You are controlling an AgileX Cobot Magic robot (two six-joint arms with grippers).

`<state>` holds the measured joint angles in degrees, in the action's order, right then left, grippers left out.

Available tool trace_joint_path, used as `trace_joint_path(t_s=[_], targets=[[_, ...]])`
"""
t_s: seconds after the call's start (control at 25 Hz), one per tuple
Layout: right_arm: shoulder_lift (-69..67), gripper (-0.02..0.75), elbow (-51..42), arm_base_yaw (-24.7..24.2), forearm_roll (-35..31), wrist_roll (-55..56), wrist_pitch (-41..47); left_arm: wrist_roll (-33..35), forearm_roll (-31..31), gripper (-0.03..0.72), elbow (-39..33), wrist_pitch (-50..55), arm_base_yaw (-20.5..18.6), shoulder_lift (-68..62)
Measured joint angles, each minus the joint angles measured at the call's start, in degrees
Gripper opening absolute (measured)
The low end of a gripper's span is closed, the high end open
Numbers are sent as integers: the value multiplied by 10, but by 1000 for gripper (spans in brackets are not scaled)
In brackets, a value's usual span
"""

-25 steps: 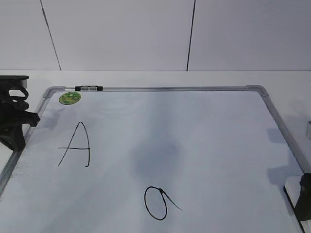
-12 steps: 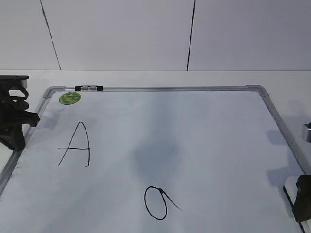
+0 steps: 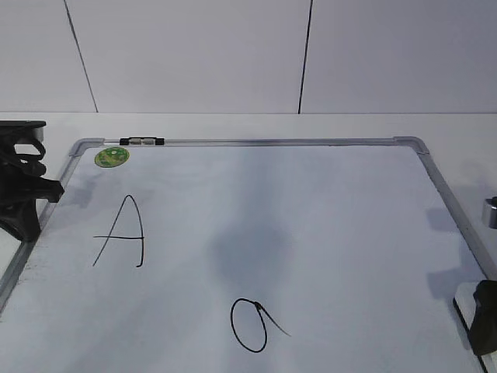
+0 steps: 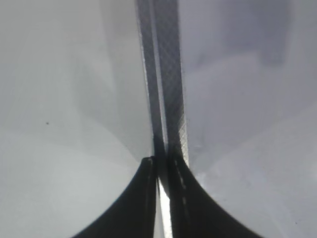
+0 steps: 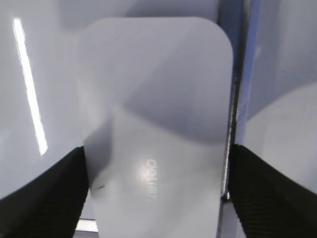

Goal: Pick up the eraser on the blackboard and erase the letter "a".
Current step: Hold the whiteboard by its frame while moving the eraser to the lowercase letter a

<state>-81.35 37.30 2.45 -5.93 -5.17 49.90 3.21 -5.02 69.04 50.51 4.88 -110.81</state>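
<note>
White board surface fills the exterior view: the blackboard (image 3: 435, 183) carries the letter "a" (image 3: 250, 325) near centre. Left wrist view shows the left gripper (image 4: 163, 171) pressed together, idle. Right wrist view shows the right gripper (image 5: 156, 191) spread, straddling the eraser (image 5: 156, 129), apparently ready to clamp.

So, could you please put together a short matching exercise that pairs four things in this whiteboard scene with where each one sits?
Things:
1. eraser
2. capital "A"
3. letter "a"
4. green sticker

Places:
a. far left corner of the blackboard
b. between the open fingers of the right gripper
c. left part of the board
d. near middle of the board

Pairs: 1-b, 2-c, 3-d, 4-a
</note>
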Motion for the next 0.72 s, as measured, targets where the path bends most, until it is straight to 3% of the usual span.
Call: trace_joint_path(t_s=[0.44,0.72], targets=[[-20,653,4,0,-6,0,0,0,-1,25,0,0,0,0],[-21,571,7,1,-5,-1,4,0,-1,25,0,-1,0,0]])
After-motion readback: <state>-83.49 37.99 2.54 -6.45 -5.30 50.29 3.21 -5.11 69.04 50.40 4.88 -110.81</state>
